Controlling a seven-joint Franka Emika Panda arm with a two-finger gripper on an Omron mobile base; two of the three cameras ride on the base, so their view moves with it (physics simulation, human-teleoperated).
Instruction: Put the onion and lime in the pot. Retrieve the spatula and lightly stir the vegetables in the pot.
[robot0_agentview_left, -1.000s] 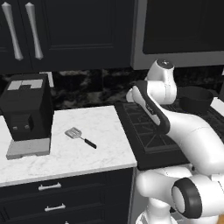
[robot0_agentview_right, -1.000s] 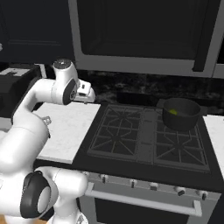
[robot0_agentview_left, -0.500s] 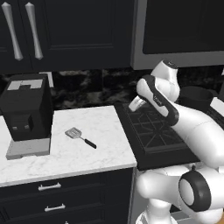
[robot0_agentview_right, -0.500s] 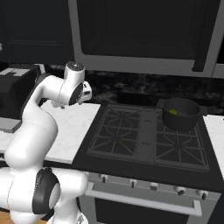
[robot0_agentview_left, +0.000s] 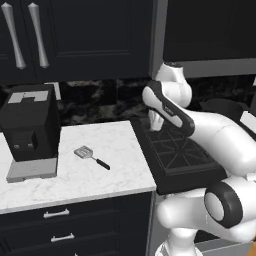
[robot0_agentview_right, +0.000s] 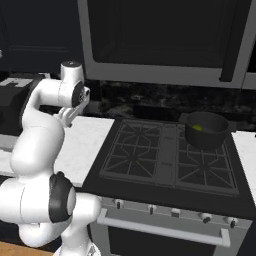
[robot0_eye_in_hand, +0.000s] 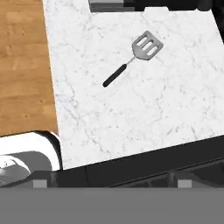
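In the left base view, the spatula (robot0_agentview_left: 90, 156) lay flat on the white marble counter (robot0_agentview_left: 70, 175), its slotted silver head toward the boxy dark coffee machine and its thin black handle pointing toward the counter's front right. It sat just right of the coffee machine without touching it, and well apart from the stove (robot0_agentview_left: 180, 157) at the counter's right end. The white arm rose from the lower right and bent over the stove's left edge; its hand was hidden behind the forearm, so the fingers could not be made out there. In the right base view, the pot (robot0_agentview_right: 206, 129) stood on the back right burner of the stove (robot0_agentview_right: 165, 160), and a yellow-green patch, the lime (robot0_agentview_right: 197, 128), showed inside it near the left wall. The onion could not be made out in the pot's dark interior. The arm stood at the left, its hand above the counter (robot0_agentview_right: 87, 145) beside the stove, with the jaws too small and turned away to read; they stood spread wide, holding nothing. In the hand view, the spatula (robot0_eye_in_hand: 133, 60) lay alone on the marble (robot0_eye_in_hand: 131, 109), head toward the upper right, handle toward the lower left, with the coffee machine's base (robot0_eye_in_hand: 111, 5) at the top edge and the stove's dark edge (robot0_eye_in_hand: 175, 162) along the bottom.
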